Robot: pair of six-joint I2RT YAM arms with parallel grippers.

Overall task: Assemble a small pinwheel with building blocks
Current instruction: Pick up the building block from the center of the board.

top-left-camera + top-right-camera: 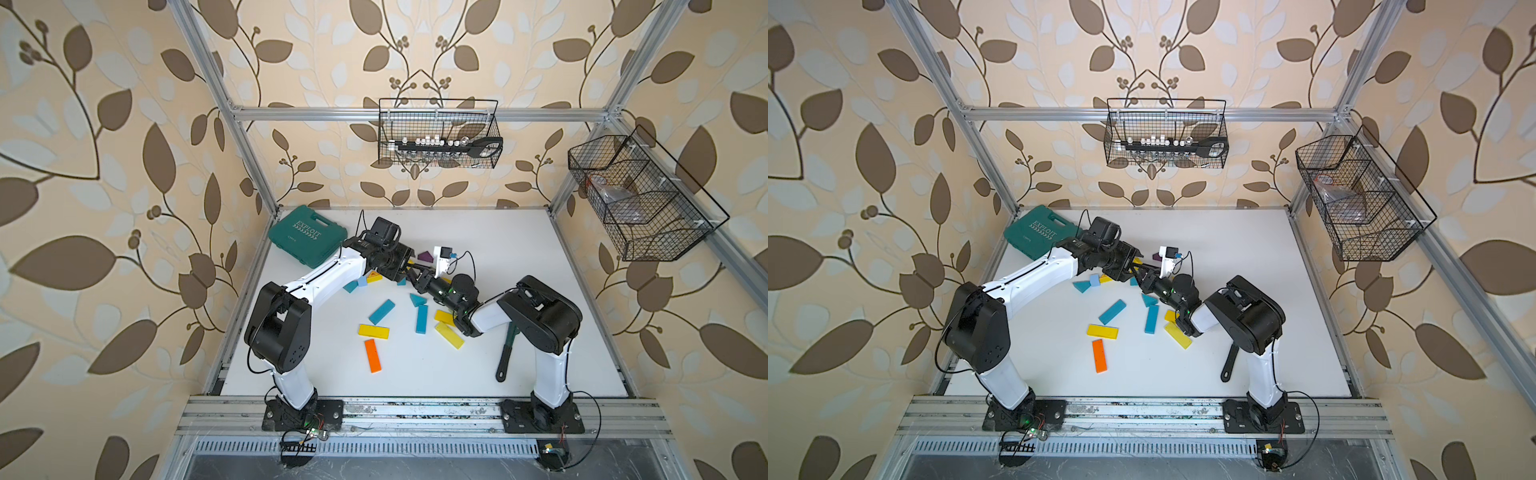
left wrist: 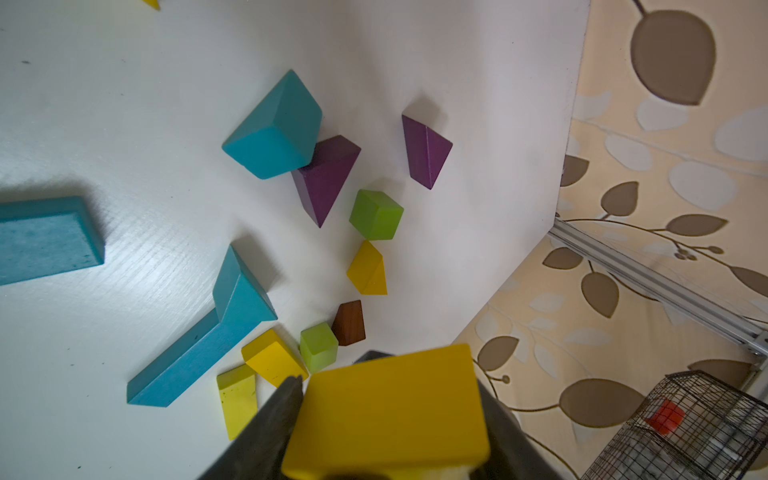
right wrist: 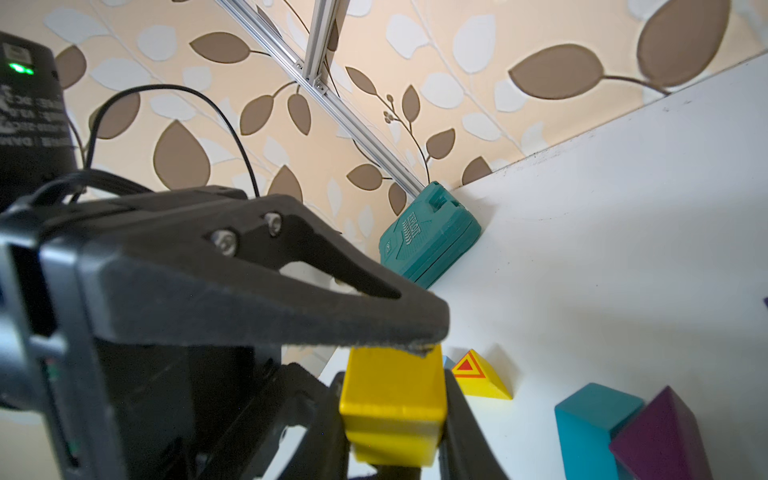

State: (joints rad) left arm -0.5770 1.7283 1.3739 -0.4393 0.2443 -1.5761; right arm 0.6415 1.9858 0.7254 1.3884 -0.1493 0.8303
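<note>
Left gripper [image 1: 402,272]: part open around a yellow block [image 3: 390,399], above mid-desk toward the back edge. Right gripper [image 1: 417,277]: pinching the same block from the opposite side. Back left corner: case [image 1: 307,237]. Just behind the grippers: purple wedge [image 1: 424,256]. Loose on the desk [image 1: 540,270] nearer the front edge: yellow bar [image 1: 374,331], orange bar [image 1: 372,355], teal bars [image 1: 381,311], two more yellow bars [image 1: 449,336]. Toward the right edge: wrench [image 1: 505,357].

Tip to tip: left gripper [image 2: 390,399] and right gripper [image 3: 392,415], only the right one's jaws tight.
</note>
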